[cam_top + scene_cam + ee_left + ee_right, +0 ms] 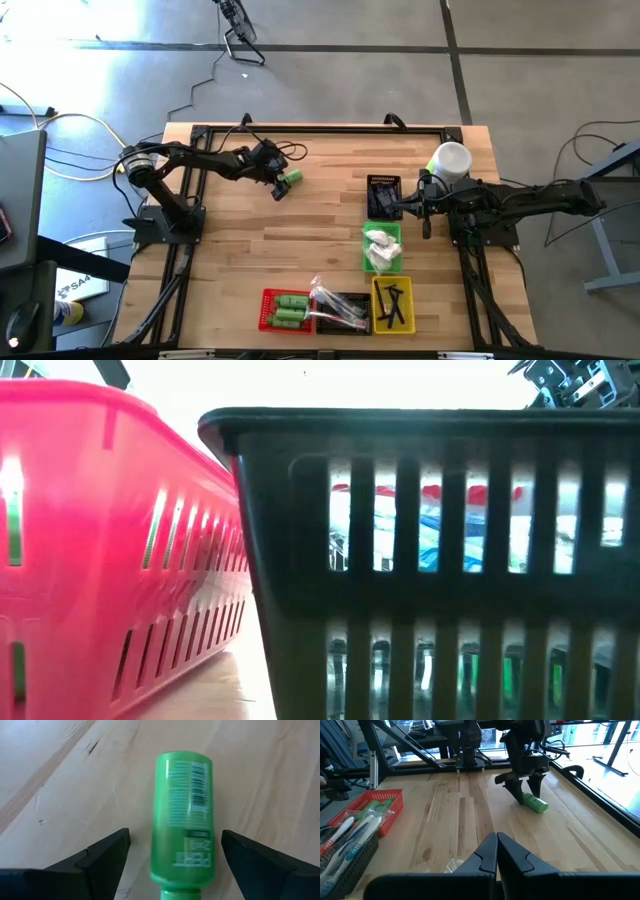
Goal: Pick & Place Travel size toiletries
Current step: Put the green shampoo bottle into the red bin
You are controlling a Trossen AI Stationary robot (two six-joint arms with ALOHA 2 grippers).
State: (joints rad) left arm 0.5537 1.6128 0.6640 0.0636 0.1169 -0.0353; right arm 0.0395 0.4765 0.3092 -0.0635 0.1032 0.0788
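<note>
Wooden planks make up the desk (300, 240), framed by black rails, with grey floor and loose cables around it. On its far left-centre part a green bottle (290, 179) lies on its side on the bare wood, label and barcode facing up in the left wrist view (182, 817). The left claw (281, 186) sits low over this bottle with its fingers (100, 857) spread wide apart, one on each side of the bottle and neither touching it. The right wrist view shows the same pair from across the desk: the bottle (535, 802) lies flat with the left claw (526, 787) straddling it.

Toward the right side stands a black basket (383, 195), and just near of it a green basket (383, 248) holding white packets (380, 245). Along the near edge sit a red basket (285, 310) with more green bottles (290, 308), a second black basket (342, 312) with clear-wrapped toothbrushes (335, 305), and a yellow basket (392, 305) with thin black combs (393, 303). A white cup (452, 160) stands at the far right corner.

The right claw (408, 208) hovers just beside the far black basket, its fingers (487, 855) pressed together and holding nothing.
</note>
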